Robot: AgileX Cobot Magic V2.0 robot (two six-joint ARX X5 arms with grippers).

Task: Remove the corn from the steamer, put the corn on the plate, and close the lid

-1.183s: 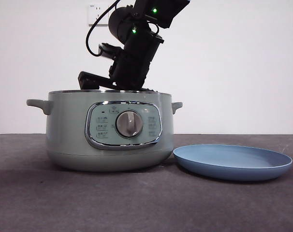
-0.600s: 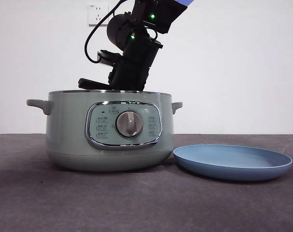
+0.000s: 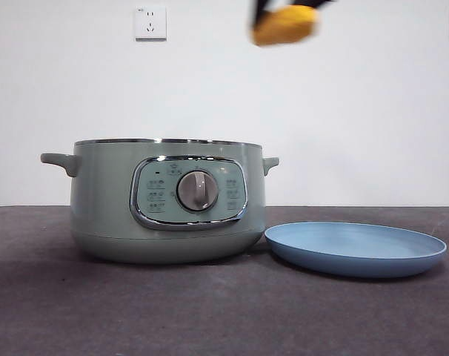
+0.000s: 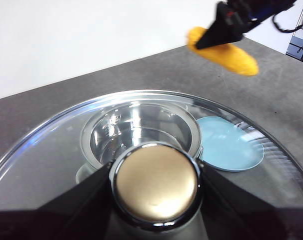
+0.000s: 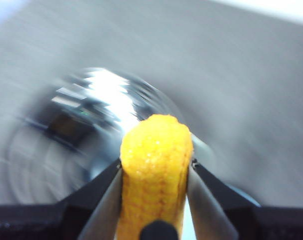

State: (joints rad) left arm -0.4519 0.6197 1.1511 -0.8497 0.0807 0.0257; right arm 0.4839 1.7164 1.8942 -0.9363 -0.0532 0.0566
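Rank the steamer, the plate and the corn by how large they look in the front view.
1. Steamer, largest.
2. Plate, nearly as wide but far shallower.
3. Corn, smallest, held high by the right end effector; its distance from the camera is unclear, so its true size is unsure.

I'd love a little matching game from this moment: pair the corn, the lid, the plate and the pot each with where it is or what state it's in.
Things:
1. corn
2. lid
3. plate
4. pot

States:
A. open on the table, no cover on it
B. held up in the air by the right gripper
C. lying bare on the table beside the pot
D. held by its knob in the left gripper

Pairs: 1-B, 2-D, 3-C, 4-A
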